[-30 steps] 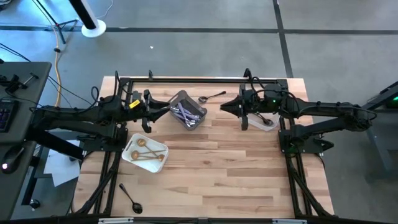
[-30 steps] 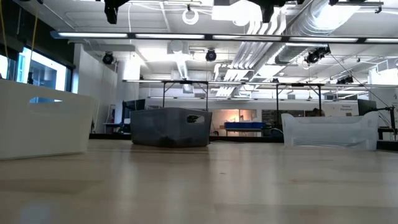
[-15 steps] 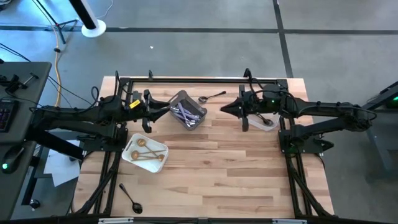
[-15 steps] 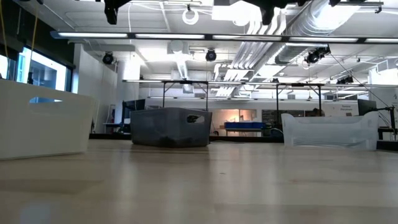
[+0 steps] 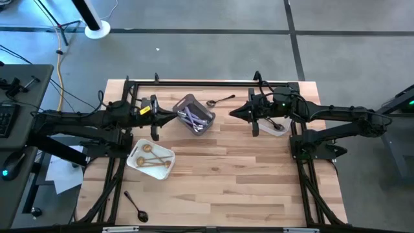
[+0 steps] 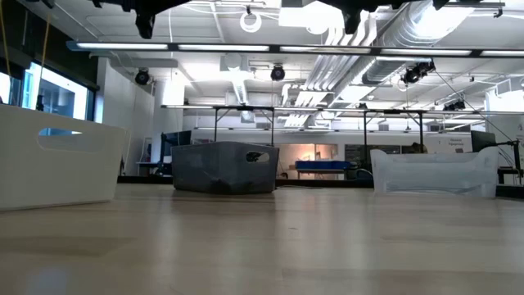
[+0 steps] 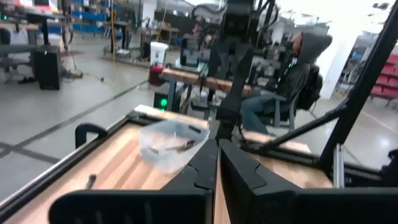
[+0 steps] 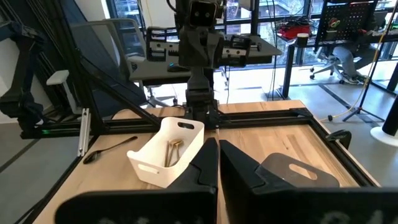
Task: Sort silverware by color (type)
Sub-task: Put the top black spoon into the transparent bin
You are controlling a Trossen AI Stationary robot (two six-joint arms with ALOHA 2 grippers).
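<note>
Change: the left gripper (image 5: pixel 173 114) has dipped a little since a second ago; its tip now sits just beside the bin's near rim, held above the counter (image 5: pixel 233 175)
Unchanged: the right gripper (image 5: pixel 234 112) has stayed put beside the clear tub (image 5: pixel 272 126), and no spoon or fork has shifted
Meaning: no piece is being carried, so this looks like a repositioning between picks rather than a drop; sorting is partly done
Left jaws: pressed together with only a thin slit between the fingers (image 7: pixel 200 177), nothing pinched
Right jaws: pressed together likewise, fingers (image 8: pixel 204 168) empty, touching nothing
Gold pieces: gold cutlery (image 5: pixel 151 157) lies in the white tray (image 5: pixel 134 162), also seen from the right wrist
Lilac and silver pieces: a small bundle (image 5: pixel 195 118) lies in the grey bin
Tub: one dark spoon (image 5: pixel 275 124) appears to lie in it
Loose pieces: a spoon (image 5: pixel 220 101) on the counter behind the bin, near the far edge, and a black spoon (image 5: pixel 136 207) well apart by the near left corner; both seem not yet sorted
</note>
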